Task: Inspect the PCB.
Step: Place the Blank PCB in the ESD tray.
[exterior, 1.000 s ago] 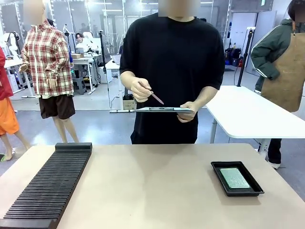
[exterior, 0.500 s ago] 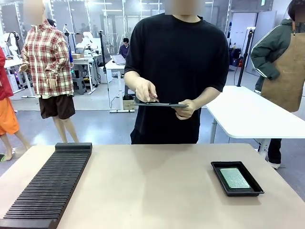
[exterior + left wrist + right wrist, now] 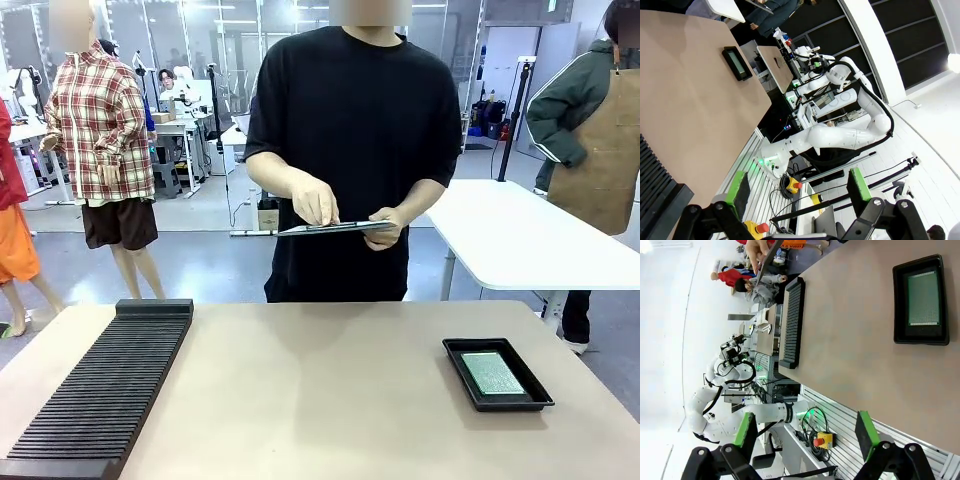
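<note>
The green PCB [image 3: 493, 372] lies flat in a shallow black tray [image 3: 478, 342] on the right side of the table. In the right wrist view the PCB [image 3: 924, 299] rests in the tray [image 3: 899, 305] far from my right gripper [image 3: 804, 432], which is open and holds nothing. My left gripper [image 3: 798, 186] is open too, off the near table edge, with the PCB [image 3: 738, 62] small and distant. The person across the table holds a clipboard [image 3: 330, 228] with one hand resting on it.
A long black slotted rack [image 3: 100, 390] runs along the table's left side, also seen as the rack [image 3: 793, 322] in the right wrist view. The tan table [image 3: 320, 390] is bare between rack and tray. A white table [image 3: 520, 240] stands behind at right.
The person's hand with the pen has come down onto the clipboard, and the clipboard has dropped slightly. PCB, tray and both grippers have not moved.
</note>
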